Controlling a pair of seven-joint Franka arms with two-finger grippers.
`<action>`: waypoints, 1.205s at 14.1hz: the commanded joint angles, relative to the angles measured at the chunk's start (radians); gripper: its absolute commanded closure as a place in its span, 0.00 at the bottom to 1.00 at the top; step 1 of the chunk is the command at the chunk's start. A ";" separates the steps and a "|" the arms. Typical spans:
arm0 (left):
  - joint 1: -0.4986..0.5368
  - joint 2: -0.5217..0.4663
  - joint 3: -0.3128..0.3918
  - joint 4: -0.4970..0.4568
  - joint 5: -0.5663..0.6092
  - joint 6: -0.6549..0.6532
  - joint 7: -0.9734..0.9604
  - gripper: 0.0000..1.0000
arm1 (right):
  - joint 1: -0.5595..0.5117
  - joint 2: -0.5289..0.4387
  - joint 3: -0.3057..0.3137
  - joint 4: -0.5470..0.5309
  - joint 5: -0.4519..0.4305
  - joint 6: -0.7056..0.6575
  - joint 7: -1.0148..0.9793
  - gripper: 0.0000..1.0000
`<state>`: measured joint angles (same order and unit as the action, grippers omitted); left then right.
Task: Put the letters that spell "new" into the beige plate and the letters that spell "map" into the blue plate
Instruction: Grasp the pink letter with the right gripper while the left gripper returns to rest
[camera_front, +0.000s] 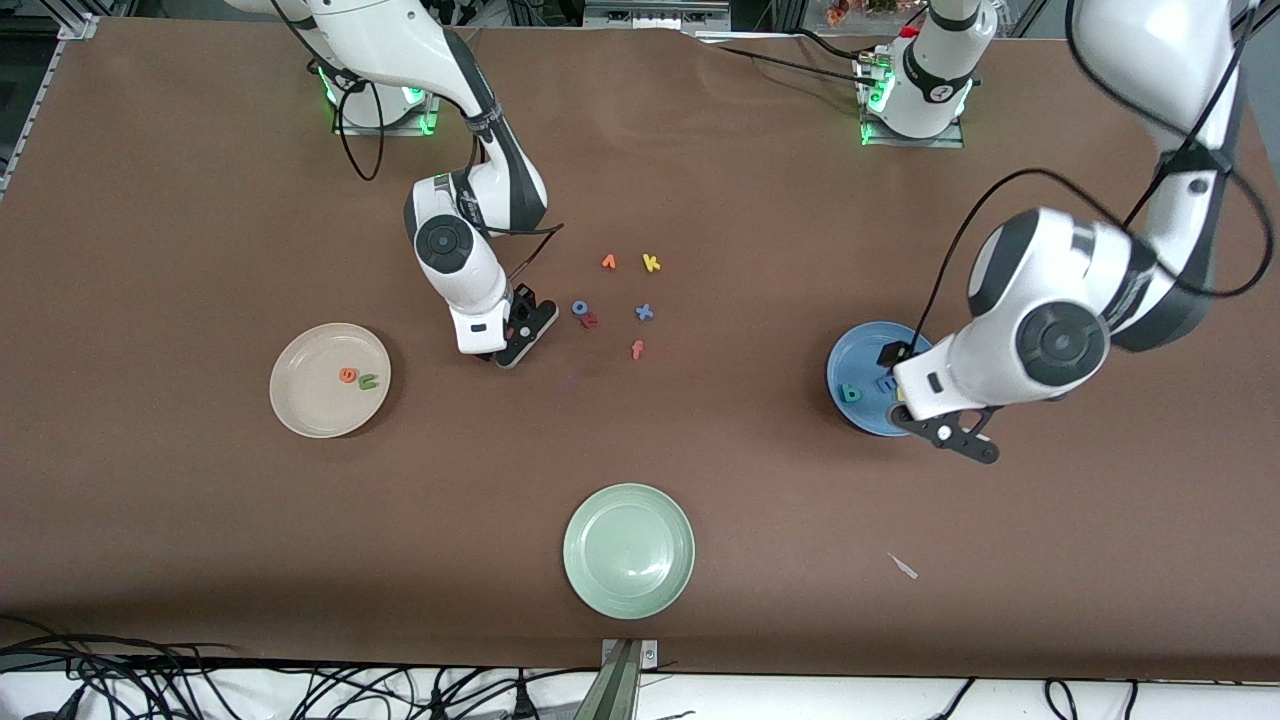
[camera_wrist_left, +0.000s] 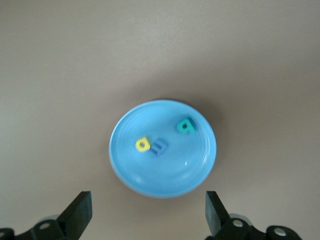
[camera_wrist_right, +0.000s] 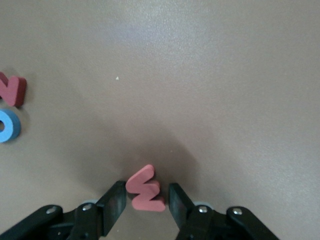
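Observation:
The beige plate (camera_front: 300, 400) holds the orange "e" (camera_front: 348, 375) and the green "n" (camera_front: 368, 381). The blue plate (camera_front: 850, 355) (camera_wrist_left: 165, 175) holds the teal "p" (camera_front: 851, 393) (camera_wrist_left: 185, 125), the blue "m" (camera_front: 886, 381) (camera_wrist_left: 159, 147) and the yellow "a" (camera_wrist_left: 142, 144). My left gripper (camera_front: 950, 437) (camera_wrist_left: 147, 200) hangs open over that plate's rim, nothing in it. My right gripper (camera_front: 508, 352) (camera_wrist_right: 146, 192) is down at the table between the beige plate and the loose letters. Its fingers are closing on the salmon-pink "w" (camera_wrist_right: 145, 190), which the hand hides in the front view.
Loose letters lie mid-table: orange "v" (camera_front: 608, 262), yellow "k" (camera_front: 651, 263), blue "o" (camera_front: 579, 308) (camera_wrist_right: 7, 126), a red letter (camera_front: 590, 321) (camera_wrist_right: 12, 90), a blue cross-shaped one (camera_front: 645, 312), pink "f" (camera_front: 637, 349). A pale green plate (camera_front: 628, 550) sits nearest the front camera.

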<state>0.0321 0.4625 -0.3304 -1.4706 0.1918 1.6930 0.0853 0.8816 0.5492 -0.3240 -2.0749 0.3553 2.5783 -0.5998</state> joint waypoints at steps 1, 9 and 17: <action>-0.027 -0.092 0.023 0.035 -0.019 -0.078 0.008 0.00 | 0.014 0.005 0.003 -0.005 0.008 0.008 0.031 0.76; -0.035 -0.493 0.205 -0.250 -0.235 0.003 -0.160 0.00 | 0.007 -0.020 -0.012 0.033 0.013 -0.064 0.028 0.91; -0.017 -0.497 0.198 -0.203 -0.223 -0.073 -0.119 0.00 | 0.005 -0.038 -0.174 0.111 0.013 -0.271 0.022 0.91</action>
<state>0.0098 -0.0635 -0.1313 -1.7268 -0.0184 1.6750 -0.0552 0.8857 0.5266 -0.4433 -1.9707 0.3561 2.3688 -0.5773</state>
